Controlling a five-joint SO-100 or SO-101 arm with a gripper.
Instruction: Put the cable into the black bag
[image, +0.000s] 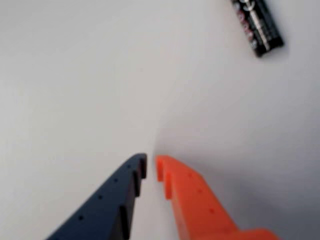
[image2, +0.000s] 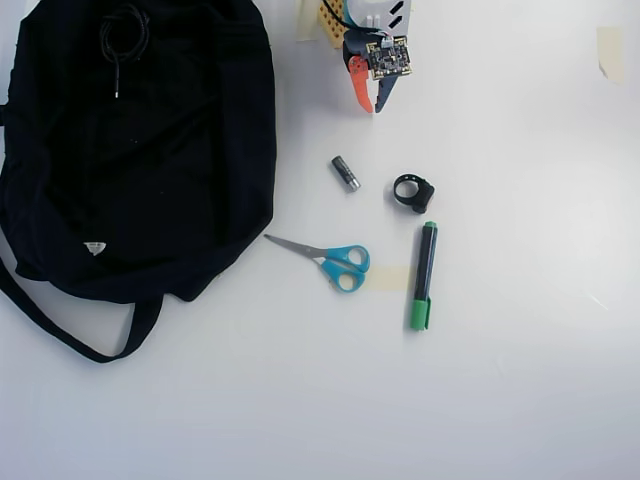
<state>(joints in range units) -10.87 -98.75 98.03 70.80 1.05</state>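
Observation:
The black bag (image2: 150, 170) lies flat at the left of the overhead view, its strap handles trailing toward the lower left. The cable (image2: 122, 40), a small black coil with a short free end hanging down, rests on the bag's top middle part. My gripper (image2: 372, 107) is at the top centre, well right of the bag and apart from the cable. In the wrist view the gripper (image: 151, 162) shows one dark finger and one orange finger. Their tips are almost together over bare white table, with nothing held between them.
A small battery (image2: 345, 172) lies just below the gripper and also shows in the wrist view as the battery (image: 257, 25). A black ring clip (image2: 412, 191), blue-handled scissors (image2: 330, 260) and a green marker (image2: 424, 275) lie mid-table. A piece of tape (image2: 610, 50) sits at the far right.

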